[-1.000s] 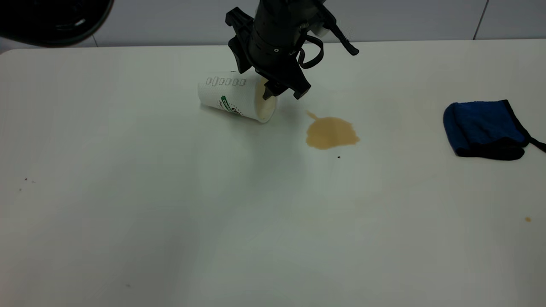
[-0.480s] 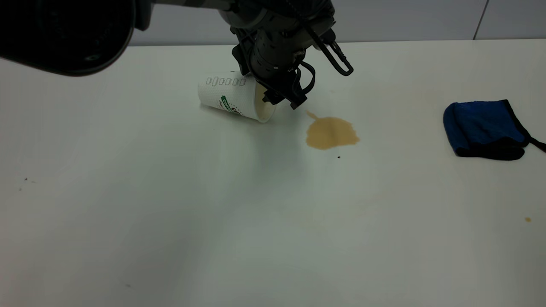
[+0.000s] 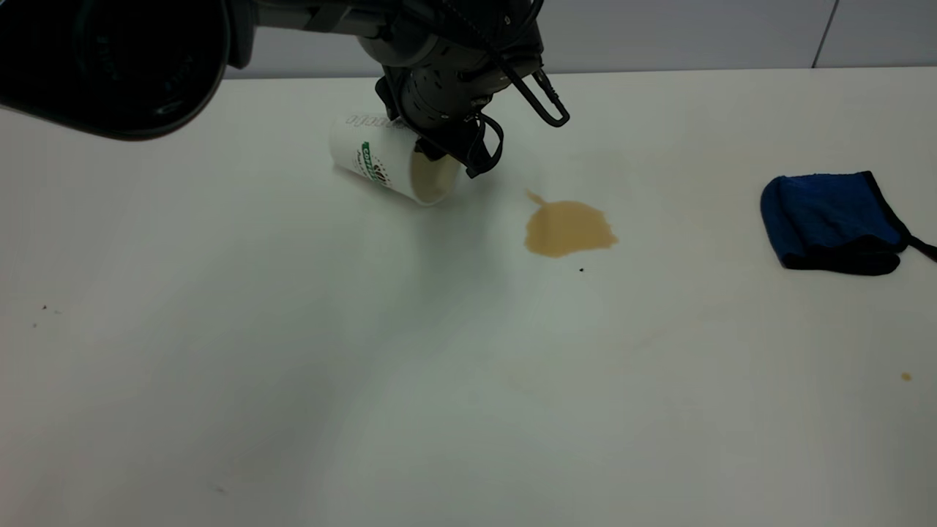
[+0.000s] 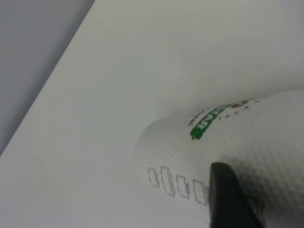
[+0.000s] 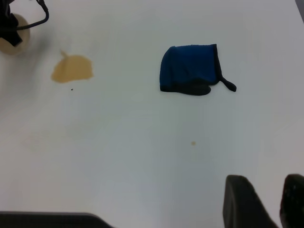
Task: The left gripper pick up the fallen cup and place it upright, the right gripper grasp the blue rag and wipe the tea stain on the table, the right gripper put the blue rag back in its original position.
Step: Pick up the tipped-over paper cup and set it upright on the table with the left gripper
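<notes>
The white dimpled paper cup (image 3: pixel 381 162) lies on its side on the white surface, the black left gripper (image 3: pixel 448 155) closing at its rim, left of the light brown tea stain (image 3: pixel 568 229).

This looks like a robot test lab rather than a home or kitchen. A large plain white table (image 3: pixel 468 380) with a rounded corner at about ten o'clock fills the space, backed at twelve o'clock by a bare pale grey panelled wall (image 3: pixel 695 33) with a dark seam. A black robot arm (image 3: pixel 439 66) reaches over the table from about eleven o'clock.
</notes>
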Controlling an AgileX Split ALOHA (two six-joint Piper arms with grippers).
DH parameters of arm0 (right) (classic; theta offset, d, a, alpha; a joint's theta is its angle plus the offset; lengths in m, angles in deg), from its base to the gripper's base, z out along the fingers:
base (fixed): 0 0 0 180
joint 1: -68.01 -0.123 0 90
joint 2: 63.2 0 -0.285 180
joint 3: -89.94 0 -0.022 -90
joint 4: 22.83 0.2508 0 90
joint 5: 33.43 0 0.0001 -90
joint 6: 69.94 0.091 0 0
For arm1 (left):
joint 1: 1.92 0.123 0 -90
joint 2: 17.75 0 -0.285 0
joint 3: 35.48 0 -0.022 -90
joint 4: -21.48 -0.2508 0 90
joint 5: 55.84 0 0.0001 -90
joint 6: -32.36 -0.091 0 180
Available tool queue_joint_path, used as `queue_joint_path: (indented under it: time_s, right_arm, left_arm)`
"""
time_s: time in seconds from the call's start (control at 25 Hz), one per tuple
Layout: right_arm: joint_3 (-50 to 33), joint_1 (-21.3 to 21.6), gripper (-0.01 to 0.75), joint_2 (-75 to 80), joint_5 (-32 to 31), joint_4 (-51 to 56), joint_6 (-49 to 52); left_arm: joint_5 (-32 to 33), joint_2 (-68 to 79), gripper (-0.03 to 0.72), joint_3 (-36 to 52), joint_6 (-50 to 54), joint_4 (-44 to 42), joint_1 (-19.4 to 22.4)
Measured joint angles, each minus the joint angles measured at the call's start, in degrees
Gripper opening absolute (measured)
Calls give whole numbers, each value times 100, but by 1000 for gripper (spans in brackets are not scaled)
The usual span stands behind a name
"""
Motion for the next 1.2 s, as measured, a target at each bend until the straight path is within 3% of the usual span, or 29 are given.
queue_joint_path:
  time_s: [0.16, 0.28, 0.52, 0.64, 0.88, 1.04, 1.2]
  right_arm:
    - [0, 0, 236, 0, 0, 0, 0]
    - [0, 0, 236, 0, 0, 0, 0]
    - [0, 0, 236, 0, 0, 0, 0]
    - [0, 0, 236, 0, 0, 0, 0]
    - [0, 0, 236, 0, 0, 0, 0]
    - [0, 0, 236, 0, 0, 0, 0]
    - [0, 0, 236, 0, 0, 0, 0]
  left_arm:
    - [257, -22, 100, -4, -1, -324, 56]
    - [507, -120, 27, -30, -1, -507, 61]
    - [1022, -915, 6, -30, -890, -36, 99]
    - [1156, -1568, 6, -30, -1922, 929, 261]
    - [1670, -2335, 6, -30, -4223, 3643, 1127]
    - [1916, -2391, 6, -36, -4598, 4898, 1800]
    - [1936, -2288, 6, -36, -4637, 5469, 2337]
